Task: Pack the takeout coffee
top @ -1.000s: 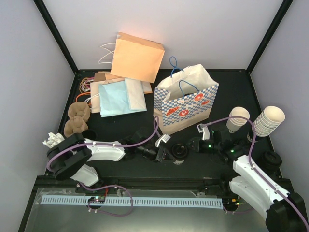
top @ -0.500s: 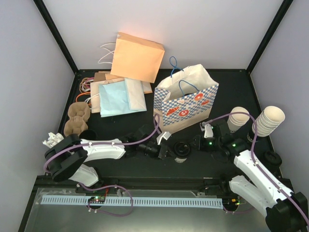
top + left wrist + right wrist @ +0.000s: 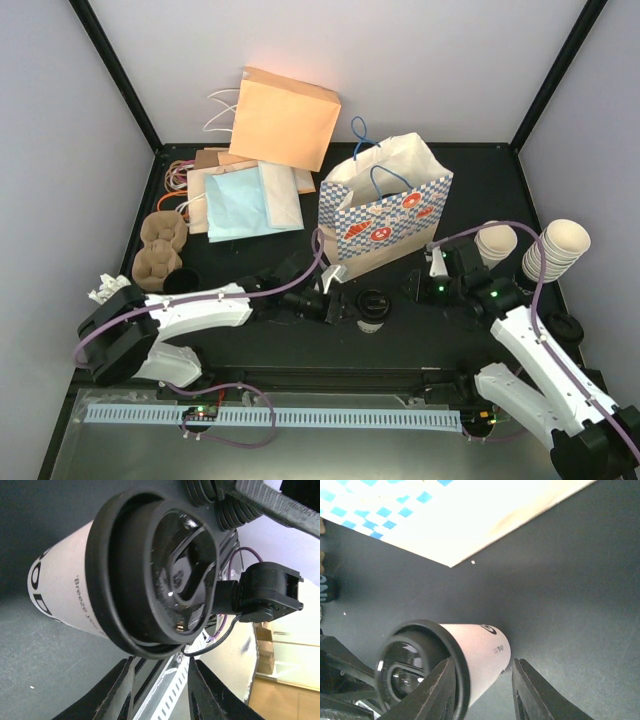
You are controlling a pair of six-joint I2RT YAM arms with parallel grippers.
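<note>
Parted and holding nothing, the left gripper (image 3: 341, 300) lies low over the black table (image 3: 480, 190), in front of the near left corner of the blue-checked bag (image 3: 385, 215). In the left wrist view its fingers (image 3: 120, 690) stand apart at the bottom of the picture, with nothing clamped between them. The right gripper (image 3: 410, 289) sits in front of the bag's near right part. Its fingers (image 3: 437, 690) are spread too. The cup's black lid passes behind one of them, and whether it touches cannot be told.

Between the two grippers stands the takeout coffee (image 3: 372, 305), upright on the table just in front of the bag's bottom edge. It is outside the bag, with a strip of bare table between them. A black lid (image 3: 165, 580) is on its rim, and dark print runs along its white side.

The bag stands upright with its mouth open and its blue handles up. To its right, near the table's edge, are two stacks of cream cups (image 3: 495, 243) (image 3: 555, 250). Well to the bag's left lies a brown pulp cup carrier (image 3: 160, 245). Beyond the carrier and level with the bag lies a pile of flat paper bags (image 3: 245, 200). Behind the bag's left side an orange bag (image 3: 285, 120) leans against the back wall.
</note>
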